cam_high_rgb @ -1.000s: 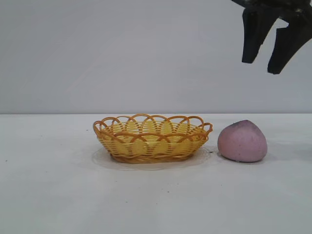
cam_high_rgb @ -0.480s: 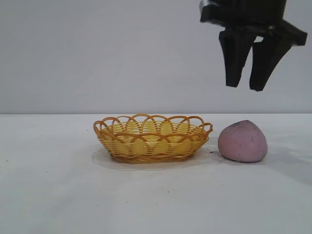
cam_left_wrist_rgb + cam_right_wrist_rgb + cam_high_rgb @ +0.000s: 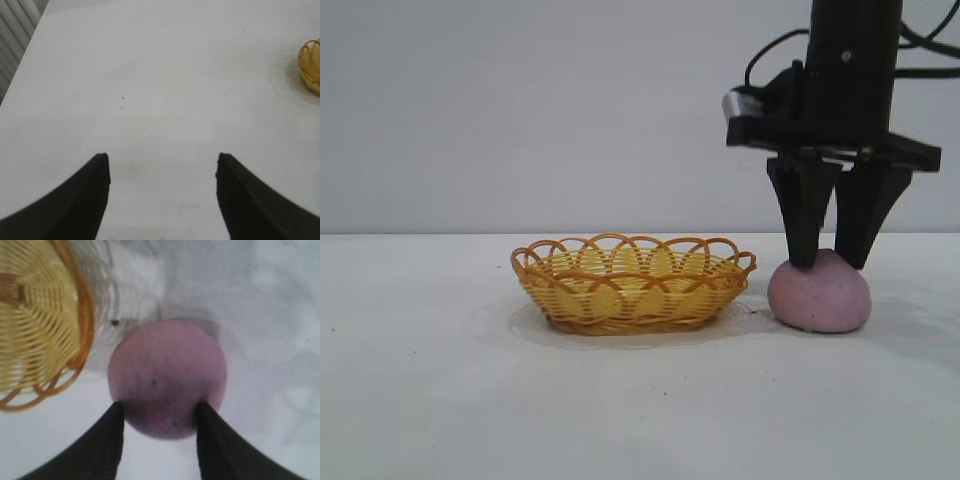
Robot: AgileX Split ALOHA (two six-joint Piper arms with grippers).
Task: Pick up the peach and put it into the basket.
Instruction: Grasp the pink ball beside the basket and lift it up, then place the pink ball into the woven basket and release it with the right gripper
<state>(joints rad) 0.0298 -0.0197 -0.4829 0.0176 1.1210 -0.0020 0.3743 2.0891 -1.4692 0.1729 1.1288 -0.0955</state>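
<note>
- Peach [image 3: 819,298]: on the table [image 3: 640,400], just beside the basket [image 3: 633,283].
- Right gripper [image 3: 830,262]: pointing down, fingers straddling the peach's top, touching it; firm grip cannot be told.
- Left gripper [image 3: 162,200]: parked, half open, empty.

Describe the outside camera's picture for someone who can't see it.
The right gripper points straight down with its fingertips straddling the top of the pink peach, which sits on the white table. An empty yellow basket stands beside it.
</note>
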